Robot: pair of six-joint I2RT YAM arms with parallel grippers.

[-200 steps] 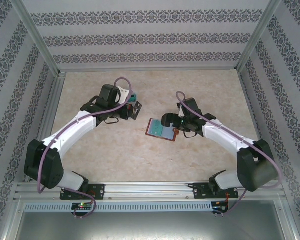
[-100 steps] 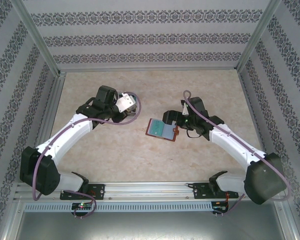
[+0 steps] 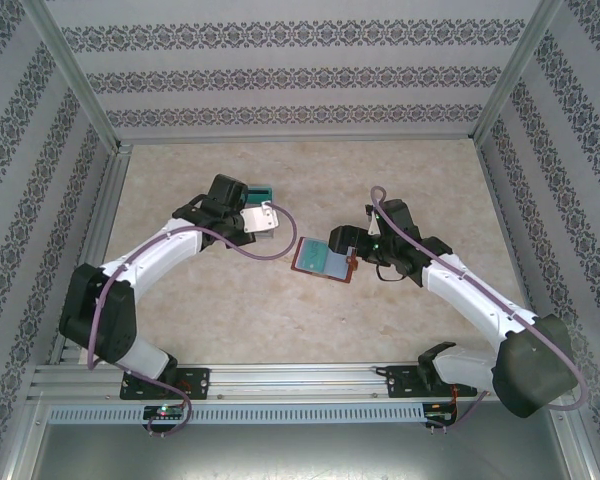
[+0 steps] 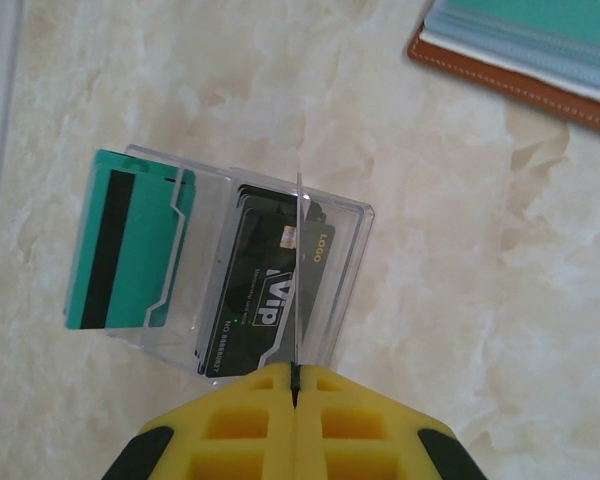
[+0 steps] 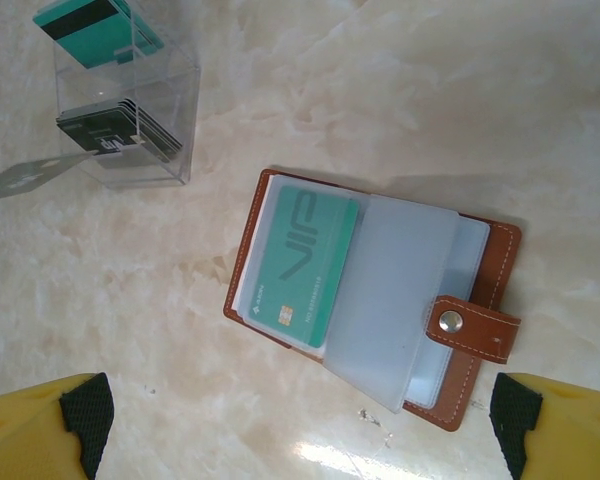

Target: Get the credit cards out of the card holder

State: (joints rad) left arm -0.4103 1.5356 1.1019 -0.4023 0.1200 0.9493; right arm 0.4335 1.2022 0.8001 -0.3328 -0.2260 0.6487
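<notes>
Open table (image 3: 230, 320) lies between the arm bases and the work, the widest room for any move. At centre, the card holder (image 5: 380, 300) rests flat and unfolded with its strap at 4 o'clock. A teal card (image 5: 305, 265) sits in its left pocket, partly under clear sleeves. The right gripper (image 5: 295, 440) hovers over it at 3 o'clock, fingers spread wide and holding nothing. A grab here could catch a sleeve along with the card, or drag the light holder across the smooth top.

At 10 o'clock from the holder, the left gripper (image 4: 296, 375) has its fingers pressed together on a grey card (image 5: 40, 175), poised edge-on above the clear box (image 4: 350, 215). The box holds black cards (image 4: 255, 290) and a striped teal card (image 4: 120, 240). The thin pinched card could snag the box rim or the black stack, then slip or tip the box. The two grippers work close together, so a crossing reach risks contact. The side rail (image 3: 105, 230) lies at 9 o'clock of the box, and bare table stretches at 12 o'clock to the patterned wall (image 3: 300, 80).
</notes>
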